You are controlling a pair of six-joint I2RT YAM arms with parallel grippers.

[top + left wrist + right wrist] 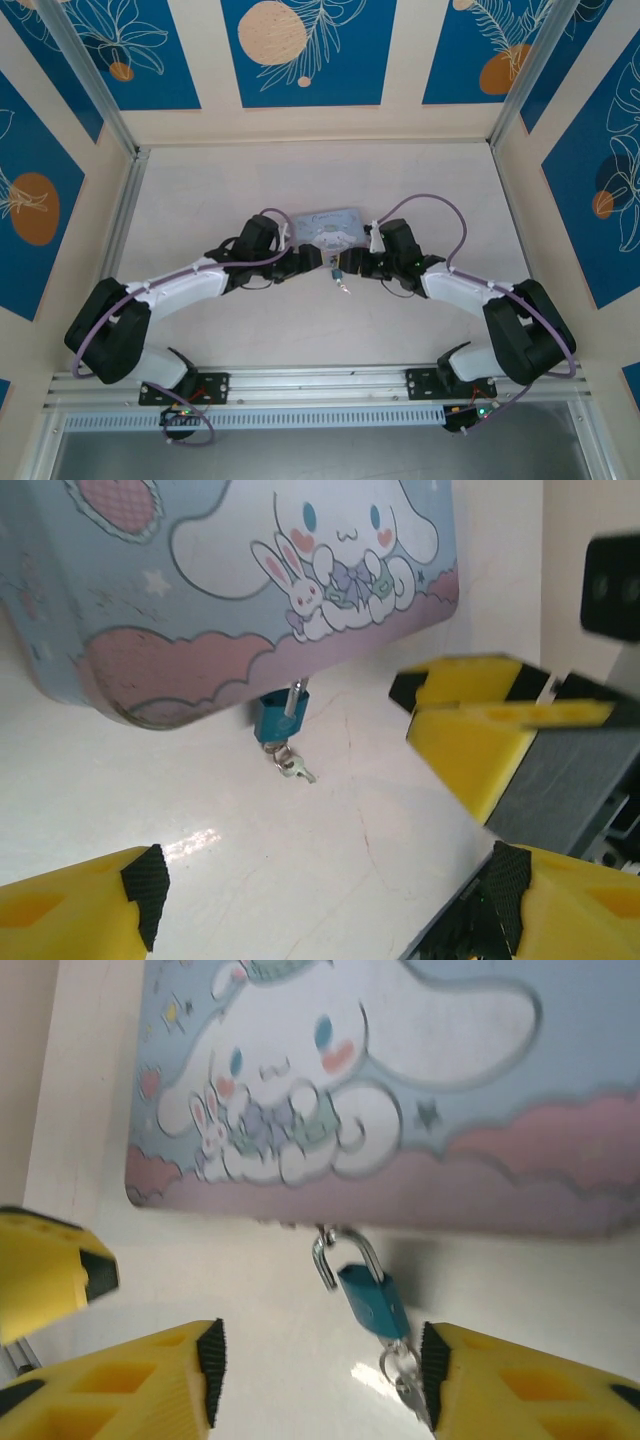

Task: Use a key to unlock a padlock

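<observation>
Right gripper (320, 1370), spread wide, faces padlock (372, 1305); key (408, 1390) blurred.

Both arms reach inward over the table (200, 190) and meet near its centre. The left gripper (312, 264) and right gripper (362, 266) face each other just in front of the tin (335, 226). The padlock (337, 266) sits between them at the tin's near edge, with the key (343, 288) just nearer the bases.

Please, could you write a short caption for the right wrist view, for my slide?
Open right gripper flanking the teal padlock at the cartoon tin edge, key at its base.
</observation>
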